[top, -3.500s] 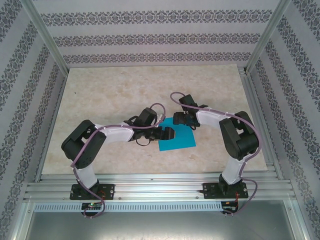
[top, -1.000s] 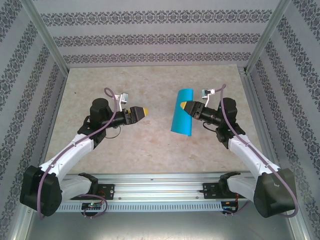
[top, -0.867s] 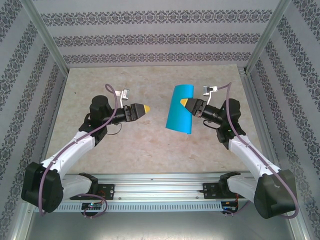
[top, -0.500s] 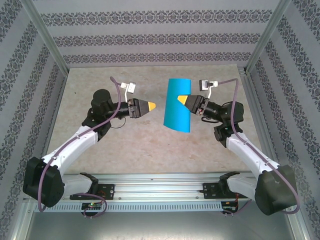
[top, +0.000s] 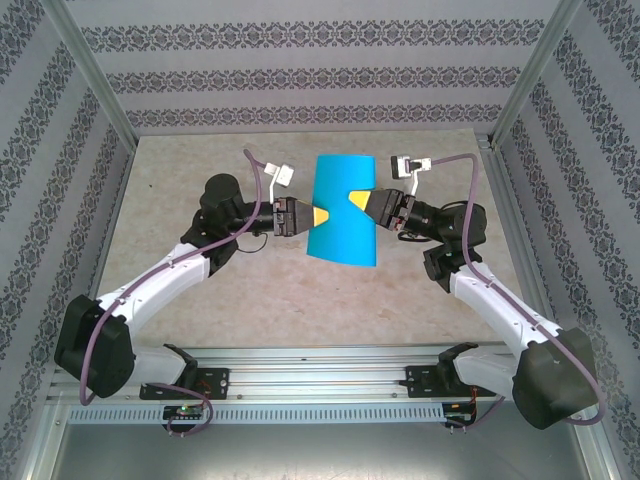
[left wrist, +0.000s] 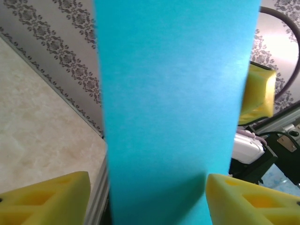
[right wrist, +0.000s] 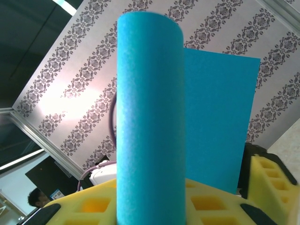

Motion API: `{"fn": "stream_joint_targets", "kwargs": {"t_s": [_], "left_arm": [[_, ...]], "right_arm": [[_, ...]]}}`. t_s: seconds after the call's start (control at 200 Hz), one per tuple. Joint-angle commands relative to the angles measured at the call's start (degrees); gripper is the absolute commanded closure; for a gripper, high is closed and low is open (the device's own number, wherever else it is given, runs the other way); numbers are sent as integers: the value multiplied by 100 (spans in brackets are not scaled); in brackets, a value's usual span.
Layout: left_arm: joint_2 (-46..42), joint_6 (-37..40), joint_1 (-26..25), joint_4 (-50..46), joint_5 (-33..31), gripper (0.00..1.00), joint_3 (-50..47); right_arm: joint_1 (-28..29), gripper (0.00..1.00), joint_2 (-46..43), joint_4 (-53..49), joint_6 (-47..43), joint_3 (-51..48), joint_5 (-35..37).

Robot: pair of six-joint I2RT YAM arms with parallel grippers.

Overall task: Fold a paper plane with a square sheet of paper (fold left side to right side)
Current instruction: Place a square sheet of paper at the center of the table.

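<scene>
Centrally in the top view, the paper (top: 340, 235) hangs curled above the table (top: 330, 300), pinched by the right gripper (top: 357, 200); the left gripper (top: 318, 215) straddles its other edge, jaws half-wide, unclamped.

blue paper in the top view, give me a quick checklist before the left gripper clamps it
1. Right gripper holds the square sheet of paper: ok, the sheet rises from between its pads in the right wrist view.
2. Sheet sits between the left gripper fingers: ok.
3. Left gripper clamped on the sheet: not ok, a gap shows beside one finger.
4. Sheet lifted off the table: ok, it is held up between the arms.
5. Sheet creased flat: not ok, it curls over in a rounded bend.
6. Edges lined up for the fold: cannot tell.
</scene>
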Motion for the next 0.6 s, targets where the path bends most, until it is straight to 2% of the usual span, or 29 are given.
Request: {"fn": "stream_joint_targets", "kwargs": {"t_s": [0.0, 0.1, 0.19, 0.285, 0.325, 0.445, 0.535, 0.595], "left_arm": [[-104, 162, -66, 111, 136, 55, 271], [-130, 231, -68, -36, 72, 74, 205], [-167, 431, -68, -332, -64, 88, 111], [-228, 699, -70, -705, -268, 98, -12], [-242, 829, -70, -920, -377, 100, -63], [-255, 1324, -66, -1872, -810, 100, -184], [-164, 1655, -60, -2606, -1241, 100, -357], [-44, 1695, -59, -2820, -1455, 100, -573]], "right_arm": [[-123, 72, 1, 193, -34, -6, -34], [-318, 72, -75, 78, -71, -141, -72], [-542, 71, -182, -222, -198, -262, -121], [-735, 66, -344, -803, -536, -388, -134], [-804, 61, -437, -1189, -823, -411, -128], [-1021, 42, -792, -3556, -2081, -297, 180], [-1097, 31, -1027, -6013, -3604, 78, 1098], [-1111, 27, -1046, -7175, -4280, 281, 1811]]}}
